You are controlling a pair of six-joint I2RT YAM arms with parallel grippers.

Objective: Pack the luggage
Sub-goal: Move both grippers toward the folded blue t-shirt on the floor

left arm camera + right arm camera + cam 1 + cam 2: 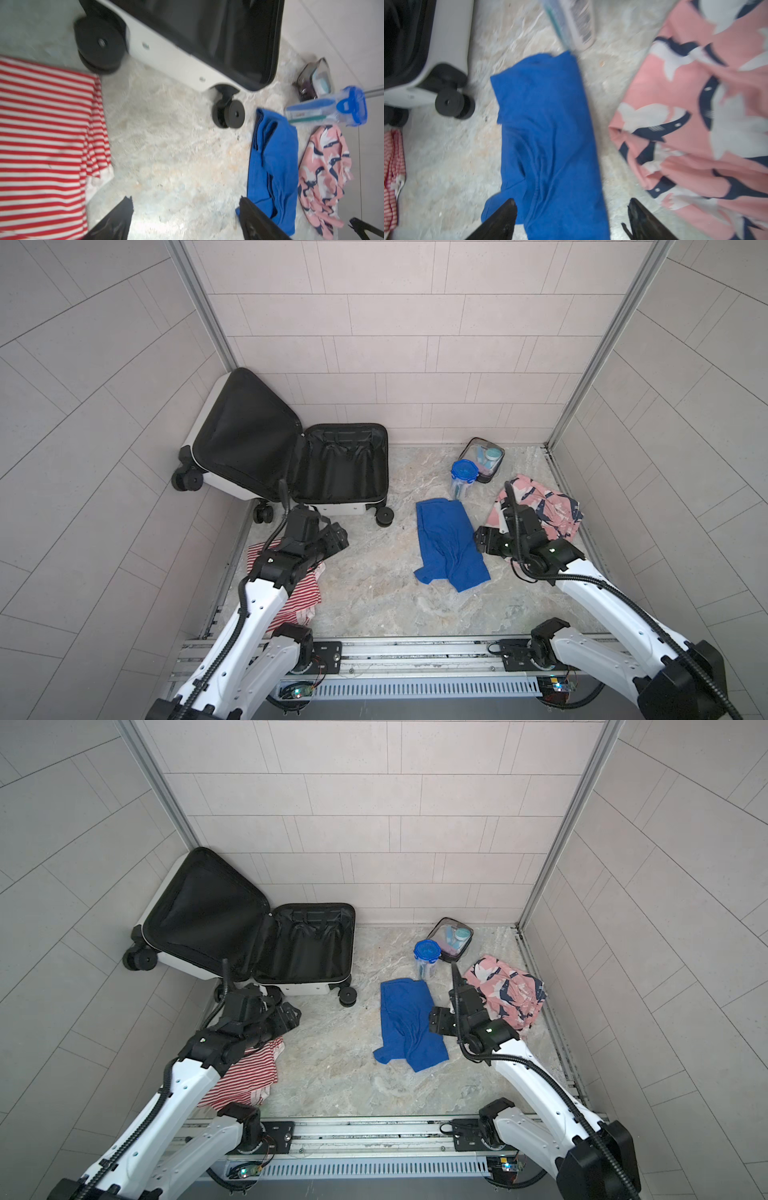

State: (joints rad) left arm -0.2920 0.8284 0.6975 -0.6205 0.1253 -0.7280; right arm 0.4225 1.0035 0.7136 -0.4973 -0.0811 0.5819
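Plainly, the luggage [340,472] sits open in the far left corner of the marble tabletop [374,585]. One half lies flat with its black lining up; the other half stands tilted against the left wall. Its hinge and long axis run roughly from near to far. The black wheels are at the near end, toward the robot, and the top end faces the back wall. Both halves look bare.

The left arm reaches forward over a red-striped garment [301,601], its wrist turned so the left gripper [338,541] points toward the middle, just near of the suitcase wheels. In the left wrist view its fingers [124,216] stand spread, with only marble between them.

The right arm stretches forward from the near right, bent at the wrist. The right gripper [481,540] points left at the edge of a blue cloth [446,539], beside a pink patterned garment [552,506]. Its jaws too stand apart and pinch nothing.
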